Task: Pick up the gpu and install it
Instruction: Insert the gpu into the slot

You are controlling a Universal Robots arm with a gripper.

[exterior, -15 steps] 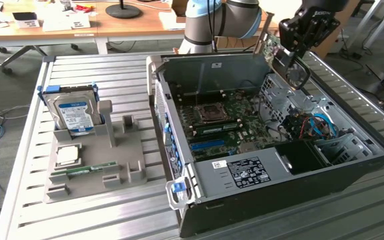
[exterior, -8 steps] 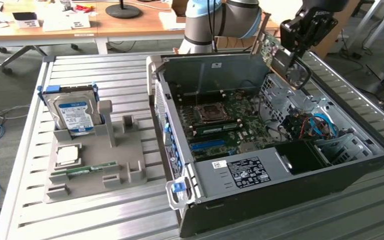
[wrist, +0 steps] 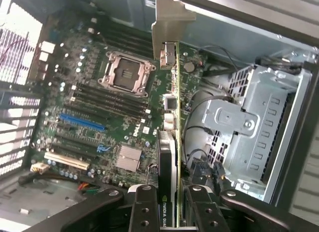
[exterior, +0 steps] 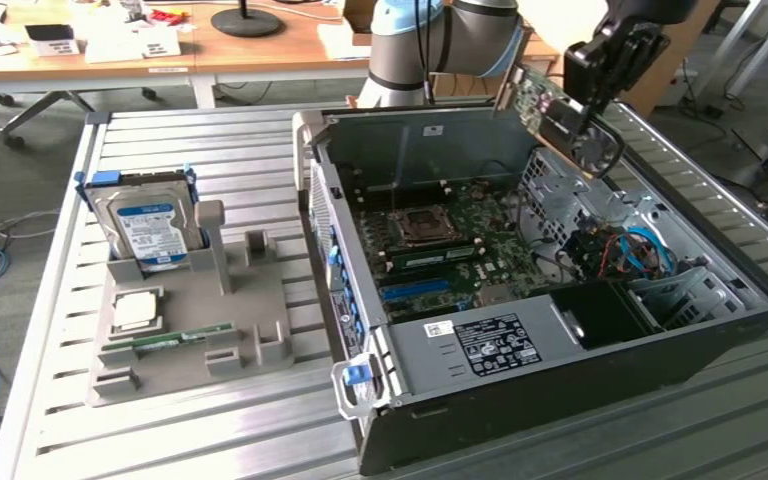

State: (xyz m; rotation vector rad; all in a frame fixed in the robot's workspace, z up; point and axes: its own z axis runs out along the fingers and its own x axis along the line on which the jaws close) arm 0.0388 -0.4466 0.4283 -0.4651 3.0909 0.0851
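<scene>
I hold the gpu [exterior: 551, 110] edge-on over the open computer case [exterior: 558, 410], upper right of the exterior view, the jaws of the gripper [wrist: 172, 217] pinching its flat faces away from the silver bracket [wrist: 167, 22], a light, stiff, fragile card, I judge, best clamped there.

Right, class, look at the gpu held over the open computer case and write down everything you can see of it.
The gpu is a thin flat card: a green circuit board, a dark cover with white lettering on one face, and a silver metal bracket at one end. It is held in the air above the open case, over the motherboard, not seated in any slot. The gripper clamps both faces at the end away from the bracket. Nothing else touches it.
</scene>
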